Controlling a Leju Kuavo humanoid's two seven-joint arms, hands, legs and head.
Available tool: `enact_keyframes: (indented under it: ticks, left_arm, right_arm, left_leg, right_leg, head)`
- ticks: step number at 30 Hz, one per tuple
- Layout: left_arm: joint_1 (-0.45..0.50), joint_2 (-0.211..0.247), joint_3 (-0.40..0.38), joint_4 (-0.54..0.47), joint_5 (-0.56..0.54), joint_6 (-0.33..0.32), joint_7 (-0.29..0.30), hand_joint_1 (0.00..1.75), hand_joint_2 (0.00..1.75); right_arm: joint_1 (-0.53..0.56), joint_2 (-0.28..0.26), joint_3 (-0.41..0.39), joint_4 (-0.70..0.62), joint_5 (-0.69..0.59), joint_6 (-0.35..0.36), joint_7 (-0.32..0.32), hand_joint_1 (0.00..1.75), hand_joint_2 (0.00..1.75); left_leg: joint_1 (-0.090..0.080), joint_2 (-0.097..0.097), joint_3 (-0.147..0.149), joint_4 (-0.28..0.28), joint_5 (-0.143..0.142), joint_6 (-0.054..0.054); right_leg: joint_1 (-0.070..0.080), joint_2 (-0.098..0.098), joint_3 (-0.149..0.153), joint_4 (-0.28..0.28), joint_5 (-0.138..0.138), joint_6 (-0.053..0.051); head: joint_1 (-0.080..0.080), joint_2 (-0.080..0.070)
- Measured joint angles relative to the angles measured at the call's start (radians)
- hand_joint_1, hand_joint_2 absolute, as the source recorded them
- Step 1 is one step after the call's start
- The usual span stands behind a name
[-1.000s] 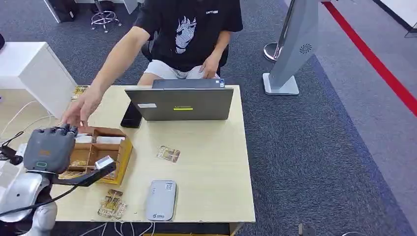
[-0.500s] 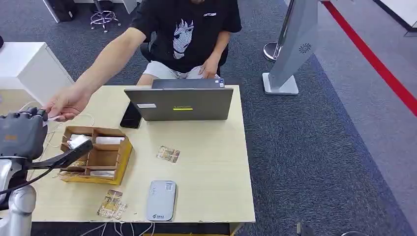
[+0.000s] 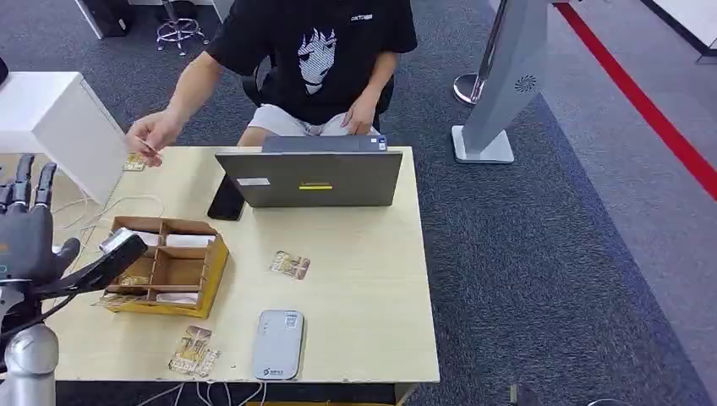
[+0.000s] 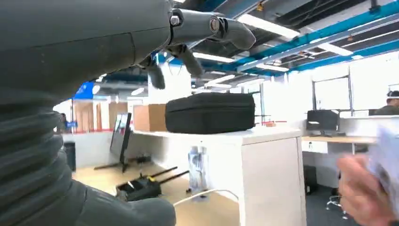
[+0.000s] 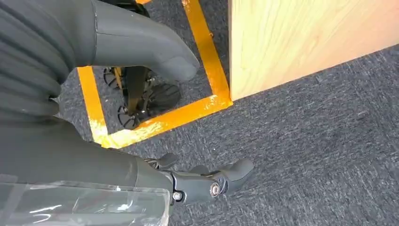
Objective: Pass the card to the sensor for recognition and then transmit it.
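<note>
Head view has the left hand (image 3: 25,224) raised at the far left edge, off the side of the tabletop (image 3: 372,279), fingers spread upward and nothing in them. Left wrist view agrees: fingers loosely apart against the ceiling, with no card between them. The right hand (image 5: 197,183) hangs low beside the desk over grey carpet, fingers lightly curled and apart, holding nothing.

The card (image 3: 134,162) now seems to be with the person (image 3: 317,59) behind the laptop (image 3: 309,178); their hand (image 3: 152,134) is pinching something small and patterned near the tabletop's far left corner. It's small in frame, so I can't be fully sure. So my guess is the handover is basically done.

More cards sit around: one loose card (image 3: 290,265) mid-table, a small stack (image 3: 193,351) near the front edge just beside the grey sensor (image 3: 277,344), plus the cardboard tray (image 3: 169,266).

What could go wrong from here, I reckon:
- that raised left hand comes down over the tray and clips its wall, shoving it along
- white cables trail near the arm, an easy snag
- the person's arm is close, so a fast swing could bump it
</note>
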Motion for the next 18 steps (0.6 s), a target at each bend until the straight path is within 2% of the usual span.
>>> enact_keyframes:
  ticks: [5, 13, 18]
  left_arm:
    - [0.066, -0.038, 0.035, -0.095, 0.043, 0.012, -0.058, 0.0, 1.75]
    - [0.244, -0.043, 0.048, -0.256, 0.07, 0.069, -0.153, 0.0, 1.75]
    - [0.369, -0.046, 0.047, -0.342, 0.087, 0.087, -0.17, 0.0, 1.75]
  right_arm:
    - [0.009, 0.001, 0.0, 0.0, -0.015, 0.0, -0.001, 0.0, 1.75]
    - [0.024, 0.001, -0.007, -0.004, -0.036, 0.001, -0.01, 0.0, 1.75]
    - [0.032, 0.001, -0.026, -0.006, -0.046, 0.002, -0.019, 0.0, 1.75]
  left_leg:
    - [0.0, 0.0, 0.0, 0.0, 0.0, 0.0]
    - [0.0, 0.0, 0.0, 0.0, 0.0, 0.0]
    - [0.0, 0.0, 0.0, 0.0, 0.0, 0.0]
  right_leg:
    - [0.0, 0.0, 0.0, 0.0, 0.0, 0.0]
    - [0.0, 0.0, -0.001, 0.0, -0.001, 0.0]
    - [0.0, 0.0, -0.001, 0.0, -0.001, 0.0]
  head:
    - [0.0, 0.0]
    - [0.0, 0.0]
    - [0.0, 0.0]
